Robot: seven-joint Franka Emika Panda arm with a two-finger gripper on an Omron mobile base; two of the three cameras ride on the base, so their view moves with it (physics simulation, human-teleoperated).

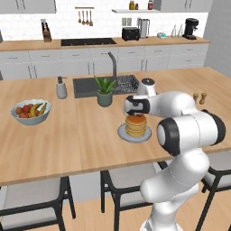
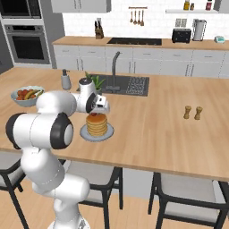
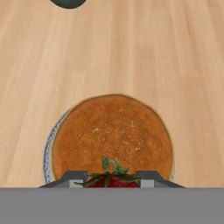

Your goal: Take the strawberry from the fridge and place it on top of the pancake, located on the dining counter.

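My gripper [image 3: 112, 180] is shut on the strawberry [image 3: 113, 178], whose red body and green leaves show between the two fingertips [image 3: 72, 178]. It hangs just above the near edge of the pancake [image 3: 113, 135], a tan stack on a round grey plate [image 3: 47, 151]. From the left, the gripper [image 1: 135, 113] points down over the pancake [image 1: 136, 125]. The right base view shows a bit of red strawberry [image 2: 94, 115] at the top of the stack [image 2: 97, 124]. The plate [image 2: 85, 133] rests on the light-wood dining counter [image 1: 67, 135]. The fridge is out of view.
A white bowl of fruit [image 1: 30, 111] sits at the counter's left. Behind the plate stand a potted plant [image 1: 105, 90], a soap dispenser [image 1: 61, 88] and the sink [image 1: 88, 85]. Salt and pepper shakers [image 2: 192, 112] are to the right. Stools [image 1: 31, 194] line the near edge.
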